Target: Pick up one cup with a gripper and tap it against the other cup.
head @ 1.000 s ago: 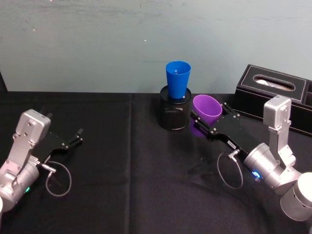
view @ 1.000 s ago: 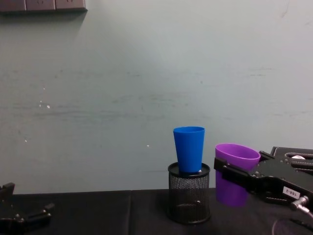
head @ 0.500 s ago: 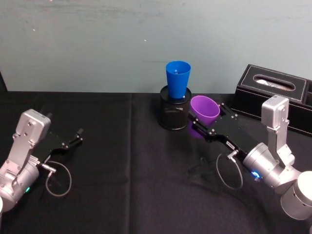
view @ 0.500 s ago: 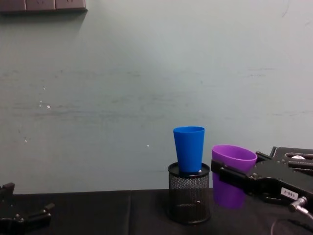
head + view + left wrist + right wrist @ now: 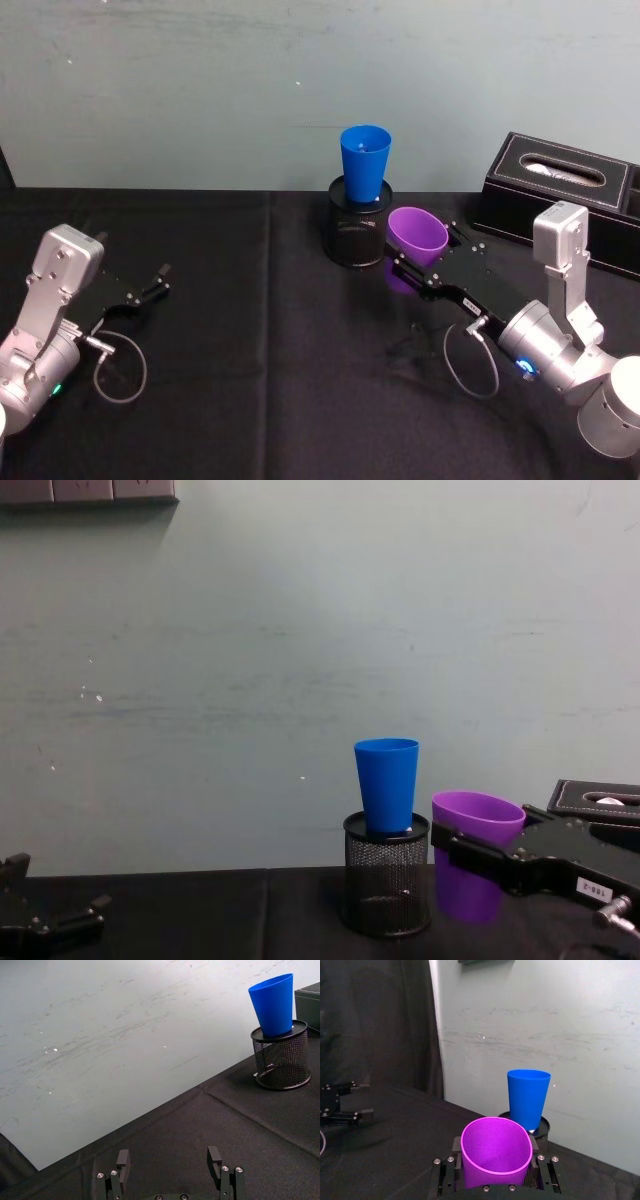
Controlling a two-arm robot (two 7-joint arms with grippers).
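Observation:
The purple cup (image 5: 416, 233) (image 5: 495, 1152) (image 5: 475, 865) is held upright, mouth up, with my right gripper (image 5: 424, 262) (image 5: 495, 1172) shut on its body. It hangs just right of and slightly nearer than the blue cup (image 5: 364, 162) (image 5: 388, 783) (image 5: 528, 1097) (image 5: 273, 1004), with a small gap between them. The blue cup stands upright on an upturned black wire-mesh pen holder (image 5: 356, 235) (image 5: 386, 885) (image 5: 280, 1060). My left gripper (image 5: 160, 278) (image 5: 170, 1162) hangs open above the black cloth at the far left.
A black tissue box (image 5: 560, 190) (image 5: 600, 802) sits at the back right, behind my right arm. A black cloth (image 5: 250, 380) covers the table, and a pale wall stands close behind the cups.
My right gripper has carried the purple cup a little lower. The left arm has not moved.

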